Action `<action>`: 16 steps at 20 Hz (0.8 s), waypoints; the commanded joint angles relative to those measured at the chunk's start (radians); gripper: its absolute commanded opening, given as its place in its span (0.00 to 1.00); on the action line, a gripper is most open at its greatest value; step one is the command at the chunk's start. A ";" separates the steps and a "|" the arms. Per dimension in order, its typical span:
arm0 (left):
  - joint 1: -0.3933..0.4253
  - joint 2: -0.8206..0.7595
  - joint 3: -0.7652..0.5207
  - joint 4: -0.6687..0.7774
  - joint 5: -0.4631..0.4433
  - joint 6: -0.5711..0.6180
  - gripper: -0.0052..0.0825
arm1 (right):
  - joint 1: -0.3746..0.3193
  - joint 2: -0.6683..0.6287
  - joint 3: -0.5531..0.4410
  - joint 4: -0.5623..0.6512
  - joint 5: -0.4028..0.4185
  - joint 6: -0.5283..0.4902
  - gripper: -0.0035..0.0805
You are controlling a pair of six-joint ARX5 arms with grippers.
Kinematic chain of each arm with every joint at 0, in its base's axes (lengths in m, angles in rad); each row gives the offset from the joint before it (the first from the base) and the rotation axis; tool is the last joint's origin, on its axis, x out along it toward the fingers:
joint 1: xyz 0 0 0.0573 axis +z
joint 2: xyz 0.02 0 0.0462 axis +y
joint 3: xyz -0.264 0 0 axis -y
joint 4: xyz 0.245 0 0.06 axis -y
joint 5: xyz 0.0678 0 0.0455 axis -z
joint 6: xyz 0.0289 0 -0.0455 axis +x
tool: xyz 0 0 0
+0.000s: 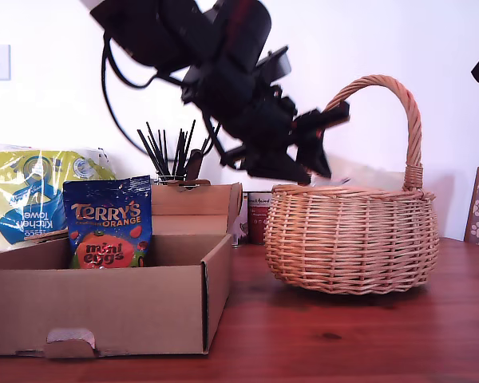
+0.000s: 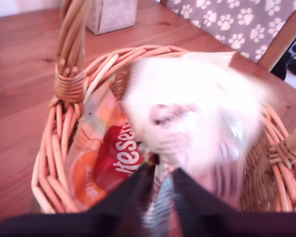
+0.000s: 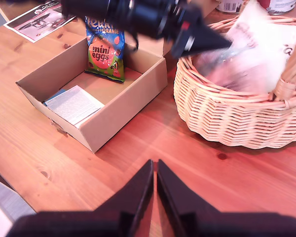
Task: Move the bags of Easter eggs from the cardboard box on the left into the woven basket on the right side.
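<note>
Claw, first (image 2: 160,173) | pinching white bag (image 2: 197,113) (blurred) | over woven basket (image 2: 54,163)

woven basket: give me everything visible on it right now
The woven basket is round tan wicker with bulging sides and a tall arched, wrapped handle. It stands upright on the wooden table, toward the exterior view's right, apart from the cardboard box. Inside lies the red-and-cream Maltesers bag. My first claw hangs over the opening, gripping a blurred white bag there.
</note>
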 commanded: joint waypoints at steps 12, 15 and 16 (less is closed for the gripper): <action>0.050 -0.250 0.120 -0.610 -0.002 0.268 0.06 | 0.005 0.000 0.011 0.005 -0.004 -0.002 0.03; 0.101 -0.318 0.031 -0.600 0.055 0.362 0.06 | 0.005 0.000 0.011 0.004 -0.004 -0.002 0.03; 0.127 -0.352 -0.016 -0.594 0.080 0.387 0.06 | 0.005 0.000 0.011 0.004 -0.004 -0.002 0.03</action>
